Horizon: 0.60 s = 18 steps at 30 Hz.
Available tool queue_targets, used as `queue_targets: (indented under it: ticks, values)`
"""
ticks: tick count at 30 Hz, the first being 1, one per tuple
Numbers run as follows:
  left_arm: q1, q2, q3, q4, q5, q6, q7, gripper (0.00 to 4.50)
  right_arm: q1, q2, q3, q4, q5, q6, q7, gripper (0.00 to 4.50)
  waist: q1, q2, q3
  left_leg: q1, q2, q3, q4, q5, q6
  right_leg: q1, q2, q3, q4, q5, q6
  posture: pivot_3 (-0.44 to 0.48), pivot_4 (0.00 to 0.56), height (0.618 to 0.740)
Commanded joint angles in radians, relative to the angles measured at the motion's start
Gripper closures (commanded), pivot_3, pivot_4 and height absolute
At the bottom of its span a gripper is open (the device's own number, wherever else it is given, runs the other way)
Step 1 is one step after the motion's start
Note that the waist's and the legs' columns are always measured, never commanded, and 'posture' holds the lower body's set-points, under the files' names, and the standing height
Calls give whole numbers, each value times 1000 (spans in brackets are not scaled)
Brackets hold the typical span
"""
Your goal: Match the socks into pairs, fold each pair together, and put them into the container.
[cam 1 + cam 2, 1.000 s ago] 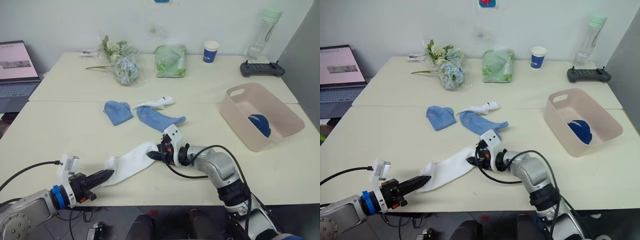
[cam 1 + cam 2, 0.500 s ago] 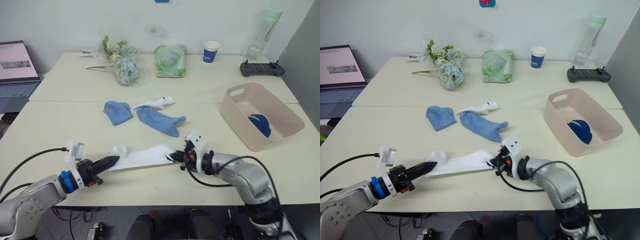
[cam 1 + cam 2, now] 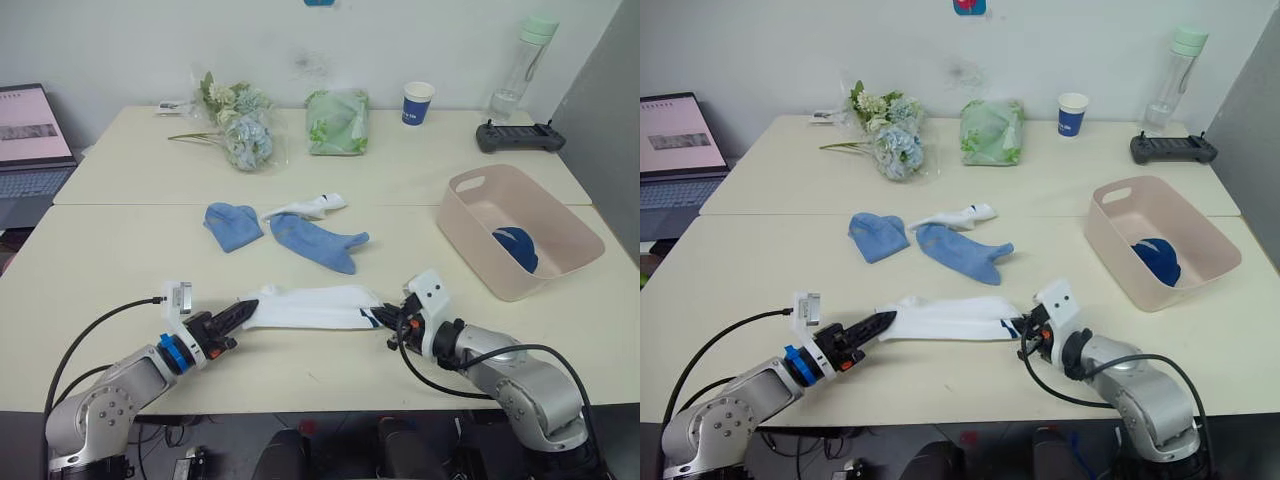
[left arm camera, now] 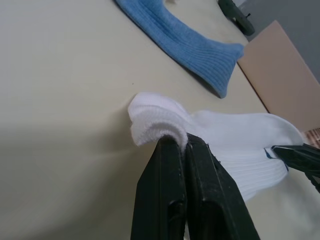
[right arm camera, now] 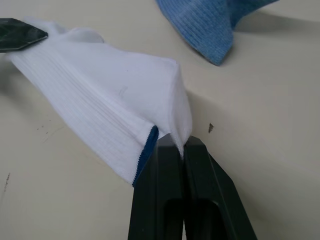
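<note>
On the pale tabletop [image 3: 120, 250] both claws — left claw [image 3: 243, 311], right claw [image 3: 385, 318] — pinch one white sock [image 3: 310, 305] stretched taut (each grips little fabric), so further pulling risks a slip.

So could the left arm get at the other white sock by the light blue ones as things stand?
Probably not yet: the left pincer is shut on the stretched white sock, though bare table lies before the other white sock.

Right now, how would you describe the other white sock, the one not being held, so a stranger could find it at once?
Start at the bunch of flowers at the back of the table and come forward to the two light blue socks. The free white sock lies just behind them, thin and crumpled. It is the white one that neither arm's fingers grip.
</note>
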Motion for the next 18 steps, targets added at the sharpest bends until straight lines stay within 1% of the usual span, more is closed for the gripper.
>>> queue_targets:
  ticks: [1,3,6,9,10,13,15,16,17,18]
  values:
    - [19,-6,-7,-19,20,-33,11,4500,15,-10,16,5,-25,-41,-10,4484,1,0,0,0,0,0,0,0,0,0,0,0,0,0,0,0,150,740]
    - [30,-8,-15,-31,24,-36,12,4500,24,-6,7,10,-17,-31,-14,4484,2,0,0,0,0,0,0,0,0,0,0,0,0,0,0,0,150,740]
    - [46,-6,-25,-46,26,-43,13,4500,27,-13,-14,0,10,-13,-3,3862,2,0,0,0,0,0,0,0,0,0,0,0,-1,0,0,0,150,740]
    - [57,0,-25,-61,29,-48,9,4500,24,-40,-30,-16,20,-8,16,2888,2,0,0,0,0,0,0,0,0,0,0,0,0,0,0,0,150,740]
    - [60,4,-19,-67,26,-48,9,4500,22,-59,-36,-22,18,-12,26,2439,2,0,0,0,0,0,0,0,0,0,0,0,0,0,0,0,150,740]
    - [63,18,4,-80,18,-54,11,4500,13,-97,-57,-31,24,-15,45,1397,2,0,0,0,0,0,0,0,0,1,0,0,-1,0,0,0,150,740]
    - [64,52,63,-95,-15,-48,6,4500,-28,-118,-67,-60,42,-16,68,679,0,0,0,0,0,0,0,0,0,1,0,0,-1,0,0,0,150,740]
    - [62,83,106,-99,-37,-42,-2,4500,-53,-134,-57,-69,40,-33,88,265,-1,0,0,0,0,0,0,0,0,0,0,0,0,0,0,0,150,740]
    - [62,105,133,-101,-53,-39,-7,4500,-68,-146,-49,-74,39,-46,102,15,-2,0,0,0,0,0,0,0,0,0,0,0,0,0,0,0,150,740]
    - [56,151,177,-101,-76,-32,-26,4500,-90,-159,-35,-75,34,-68,123,15,-2,0,0,0,1,0,0,0,0,0,1,0,0,0,0,0,150,740]
